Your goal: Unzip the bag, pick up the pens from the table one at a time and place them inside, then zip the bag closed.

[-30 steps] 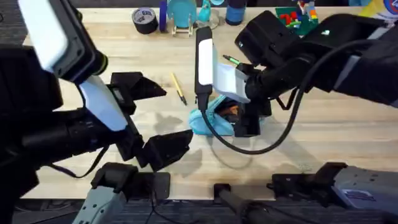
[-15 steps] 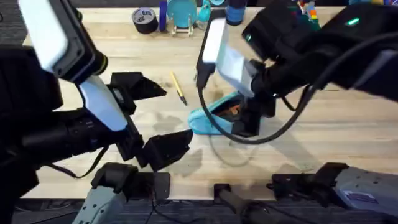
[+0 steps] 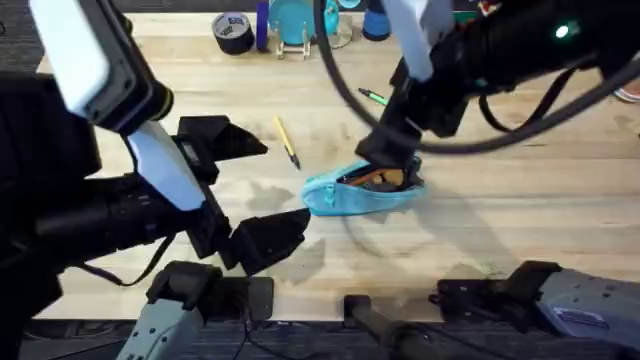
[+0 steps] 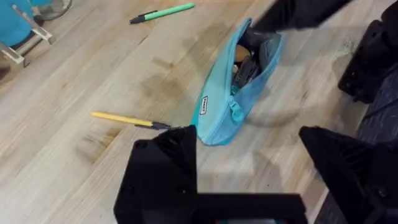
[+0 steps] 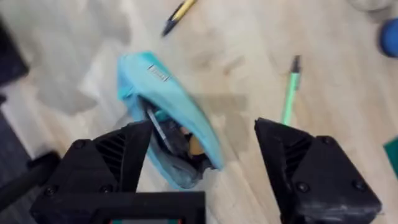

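The light-blue bag (image 3: 350,195) lies mid-table with its zipper open; dark and orange things show inside it (image 5: 177,134). A yellow pen (image 3: 288,143) rests left of the bag, and a green pen (image 3: 373,96) lies farther back. My right gripper (image 3: 390,150) hovers over the bag's right end, open and empty (image 5: 205,134). My left gripper (image 3: 245,190) stands open to the left of the bag (image 4: 233,99), holding nothing. In the left wrist view the yellow pen (image 4: 127,119) lies close to the left fingers and the green pen (image 4: 163,11) beyond the bag.
A black tape roll (image 3: 233,30), a blue stand (image 3: 290,20) and a dark blue bottle (image 3: 378,20) line the table's far edge. Bare wood lies in front of and to the right of the bag.
My right arm has risen and swung back toward the far right, uncovering the bag, which now lies open. The left arm has not moved.
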`<state>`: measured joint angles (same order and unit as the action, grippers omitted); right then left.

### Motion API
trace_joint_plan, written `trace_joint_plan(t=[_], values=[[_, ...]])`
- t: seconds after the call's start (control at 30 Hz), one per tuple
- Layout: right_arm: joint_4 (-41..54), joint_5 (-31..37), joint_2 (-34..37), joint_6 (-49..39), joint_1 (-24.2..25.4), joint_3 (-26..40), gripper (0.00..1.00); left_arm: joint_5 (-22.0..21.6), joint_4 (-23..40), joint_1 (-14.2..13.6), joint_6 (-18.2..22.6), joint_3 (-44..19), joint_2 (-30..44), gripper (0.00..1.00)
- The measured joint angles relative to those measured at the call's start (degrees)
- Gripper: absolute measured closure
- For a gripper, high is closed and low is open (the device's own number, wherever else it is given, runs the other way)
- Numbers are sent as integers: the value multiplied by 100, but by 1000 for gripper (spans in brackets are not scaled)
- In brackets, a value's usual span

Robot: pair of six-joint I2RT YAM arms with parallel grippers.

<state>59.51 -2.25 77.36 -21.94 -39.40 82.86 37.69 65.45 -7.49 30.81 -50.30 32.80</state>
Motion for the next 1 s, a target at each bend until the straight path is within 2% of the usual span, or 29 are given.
trace_joint_plan(t=[0.4,0.63,0.83,1.0], values=[[-140,280,0,374,110,88,5,0,0,0,0,0,0,6],[-326,294,291,564,834,97,5,0,0,0,0,0,0,5],[-500,311,916,593,1417,97,5,0,0,0,0,0,0,5],[-888,316,1571,615,1689,97,5,-1,0,0,0,0,0,5]])
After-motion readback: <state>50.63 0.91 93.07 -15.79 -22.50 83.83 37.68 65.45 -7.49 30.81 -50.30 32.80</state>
